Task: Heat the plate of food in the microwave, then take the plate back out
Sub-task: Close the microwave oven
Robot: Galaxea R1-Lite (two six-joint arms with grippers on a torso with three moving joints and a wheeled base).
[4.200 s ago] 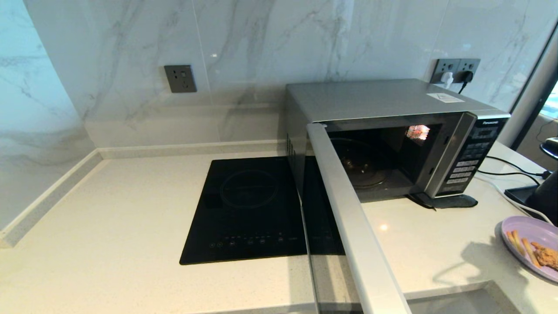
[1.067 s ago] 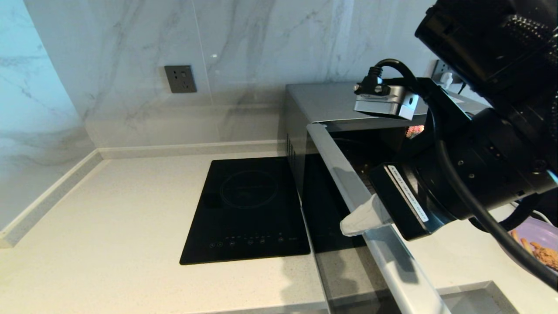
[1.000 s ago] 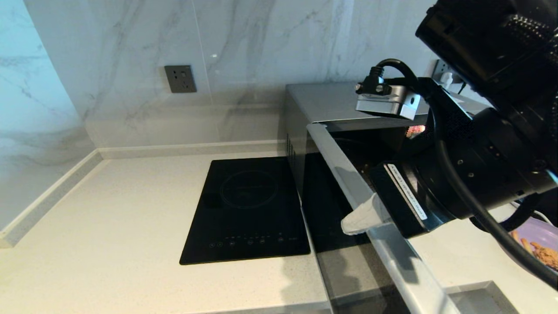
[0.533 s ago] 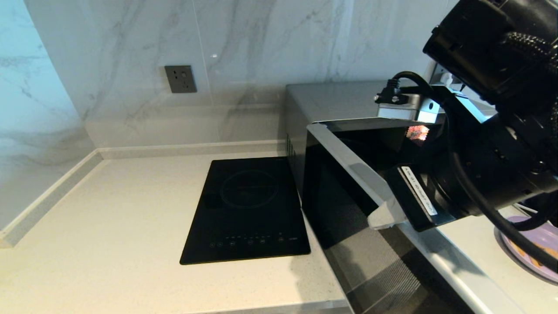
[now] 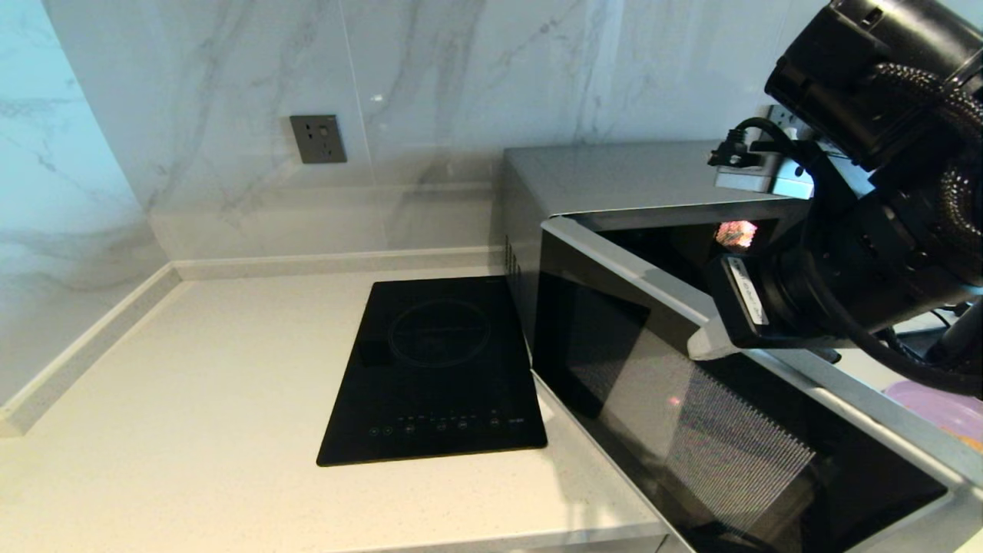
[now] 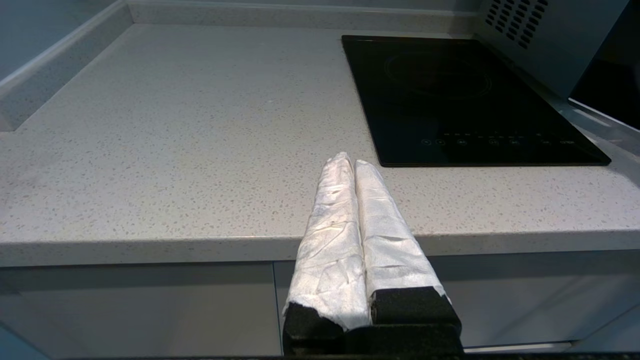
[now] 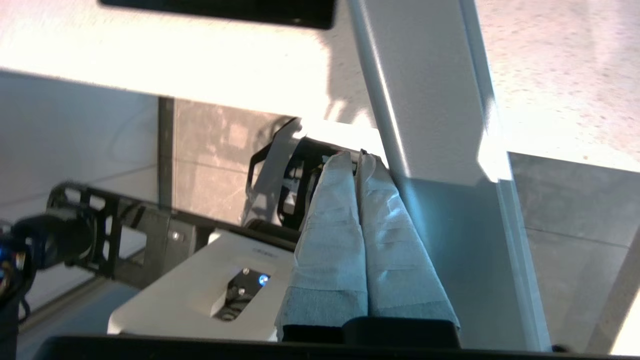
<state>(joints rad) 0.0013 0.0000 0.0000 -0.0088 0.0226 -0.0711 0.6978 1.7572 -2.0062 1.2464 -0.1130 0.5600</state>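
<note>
The microwave (image 5: 630,177) stands at the back right of the counter, its cavity dark. Its door (image 5: 691,430) hangs partly open, slanting toward me with the dark glass outer face showing. My right gripper (image 5: 699,349) is shut with nothing in it, and its white-wrapped tips rest against the door's silver top rim (image 7: 425,100). Only a lavender sliver of the plate of food (image 5: 941,403) shows on the counter at the right, behind the door and my right arm. My left gripper (image 6: 348,160) is shut and empty, held well above the counter's front edge.
A black glass cooktop (image 5: 441,369) lies flush in the counter left of the microwave. Marble walls close the back and left, with a grey socket (image 5: 317,138) on the back wall. Bare counter (image 5: 192,399) stretches to the left.
The door has swung from edge-on to slanting right, toward the oven front, now showing its glass face. My right gripper moved right and back with it. The plate is now mostly covered.
</note>
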